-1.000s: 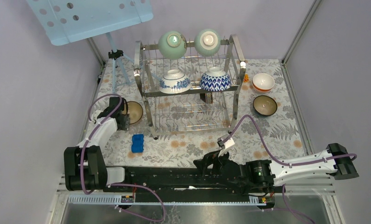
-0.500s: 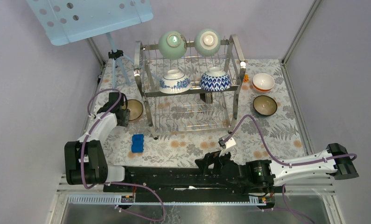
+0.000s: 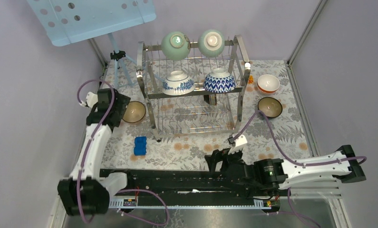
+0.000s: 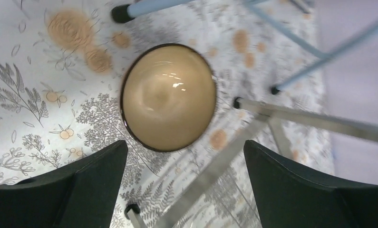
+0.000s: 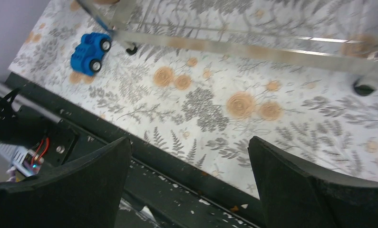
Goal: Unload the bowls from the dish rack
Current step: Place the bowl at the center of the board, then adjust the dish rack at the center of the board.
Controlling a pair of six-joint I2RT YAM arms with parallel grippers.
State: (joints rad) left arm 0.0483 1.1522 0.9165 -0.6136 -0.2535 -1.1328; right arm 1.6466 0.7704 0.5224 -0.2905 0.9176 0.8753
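Note:
The steel dish rack [image 3: 196, 93] stands mid-table. Two pale green bowls [image 3: 175, 45] [image 3: 211, 42] rest on its top tier. Below them sit two blue-and-white bowls [image 3: 178, 82] [image 3: 219, 80]. A brown bowl [image 3: 133, 112] [image 4: 169, 96] sits upright on the cloth left of the rack. My left gripper [image 3: 116, 109] [image 4: 186, 156] hovers open just above and beside it, holding nothing. An orange-white bowl [image 3: 268, 83] and a dark bowl [image 3: 269, 107] sit on the cloth right of the rack. My right gripper [image 3: 220, 160] [image 5: 189, 161] is open and empty, low over the table's near edge.
A blue toy car [image 3: 140, 146] [image 5: 90, 53] lies in front of the rack's left leg [image 4: 215, 171]. A pale blue perforated stand [image 3: 92, 19] on a tripod [image 3: 120, 66] fills the back left corner. Walls close in both sides.
My left gripper has opened, moved away from the brown bowl on the cloth, and drawn up and back to the left. The right arm has shifted slightly rightward.

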